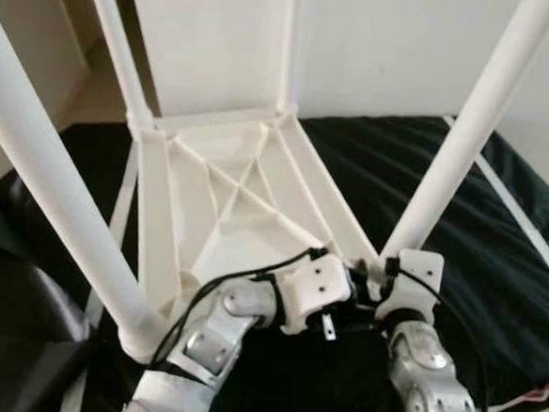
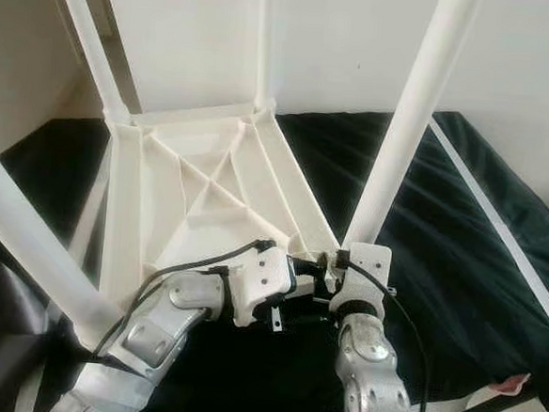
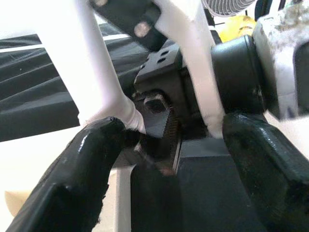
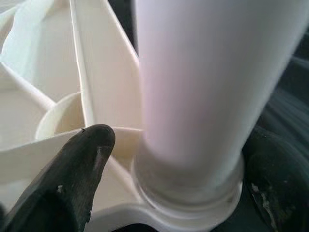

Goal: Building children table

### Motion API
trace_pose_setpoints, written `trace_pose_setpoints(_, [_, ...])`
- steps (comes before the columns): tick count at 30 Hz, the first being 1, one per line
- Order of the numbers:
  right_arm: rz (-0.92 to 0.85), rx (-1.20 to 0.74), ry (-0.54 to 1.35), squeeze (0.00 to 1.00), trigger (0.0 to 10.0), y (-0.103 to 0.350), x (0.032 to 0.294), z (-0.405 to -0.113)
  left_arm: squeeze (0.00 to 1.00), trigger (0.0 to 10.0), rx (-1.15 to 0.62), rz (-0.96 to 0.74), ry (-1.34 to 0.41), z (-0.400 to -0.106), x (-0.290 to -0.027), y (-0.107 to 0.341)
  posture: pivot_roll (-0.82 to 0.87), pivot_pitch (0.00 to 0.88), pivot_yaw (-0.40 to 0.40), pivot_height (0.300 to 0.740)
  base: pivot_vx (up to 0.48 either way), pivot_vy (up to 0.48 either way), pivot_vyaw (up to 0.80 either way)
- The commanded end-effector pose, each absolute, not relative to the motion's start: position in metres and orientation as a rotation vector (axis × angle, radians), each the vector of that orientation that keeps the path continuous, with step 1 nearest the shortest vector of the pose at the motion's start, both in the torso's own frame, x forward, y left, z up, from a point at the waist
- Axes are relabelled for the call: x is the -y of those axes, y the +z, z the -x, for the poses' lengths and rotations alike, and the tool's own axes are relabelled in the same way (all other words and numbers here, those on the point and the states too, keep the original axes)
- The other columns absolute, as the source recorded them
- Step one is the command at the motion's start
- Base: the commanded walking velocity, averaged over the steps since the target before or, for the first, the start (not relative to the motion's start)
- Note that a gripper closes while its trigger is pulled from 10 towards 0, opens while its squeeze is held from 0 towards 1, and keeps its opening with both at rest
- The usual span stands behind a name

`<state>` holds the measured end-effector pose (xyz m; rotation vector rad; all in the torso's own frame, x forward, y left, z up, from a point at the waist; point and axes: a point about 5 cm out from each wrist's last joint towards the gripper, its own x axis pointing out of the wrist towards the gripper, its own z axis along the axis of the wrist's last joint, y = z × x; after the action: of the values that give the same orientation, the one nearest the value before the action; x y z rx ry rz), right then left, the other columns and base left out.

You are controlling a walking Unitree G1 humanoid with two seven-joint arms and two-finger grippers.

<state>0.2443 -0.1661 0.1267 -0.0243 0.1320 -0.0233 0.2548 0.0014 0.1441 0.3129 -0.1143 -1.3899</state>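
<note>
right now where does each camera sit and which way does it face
Left eye: on the head, looking down at the upturned table on black cloth; both arms show.
Right eye: beside it, same scene.
Left wrist: along the left end effector, facing the right one.
Right wrist: along the right end effector, its fingers either side of a leg.
Shared: that leg's corner socket.

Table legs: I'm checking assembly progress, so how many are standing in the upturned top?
4. Near-left leg by the left forearm; near-right leg with the right hand at its base; far-left leg; far-right leg. All rise from the tabletop corners.
</note>
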Motion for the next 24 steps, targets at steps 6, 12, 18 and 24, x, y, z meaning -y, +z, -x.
trace_pose_setpoints(6, [0.129,-0.055,0.167,0.0,10.0,0.136,0.197,-0.242,0.0,10.0,0.128,-0.304,-1.297,-0.261,-0.003,0.147,-0.11,0.0,0.008,0.74,0.0,0.0,0.0])
trace_pose_setpoints(12, [0.182,-0.059,0.383,0.0,10.0,0.139,0.201,-0.248,0.0,10.0,0.132,-0.303,-1.297,-0.263,-0.002,0.149,-0.12,0.0,0.014,0.74,0.0,0.0,0.0])
trace_pose_setpoints(18, [0.225,-0.081,0.568,0.0,10.0,0.139,0.2,-0.269,0.0,10.0,0.138,-0.308,-1.282,-0.266,-0.002,0.151,-0.1,0.0,0.006,0.74,0.0,0.0,0.0])
trace_pose_setpoints(24, [0.235,-0.104,0.638,0.0,4.1,0.135,0.197,-0.281,0.0,10.0,0.148,-0.309,-1.261,-0.268,-0.003,0.154,-0.07,0.0,-0.006,0.74,0.0,0.0,0.0])
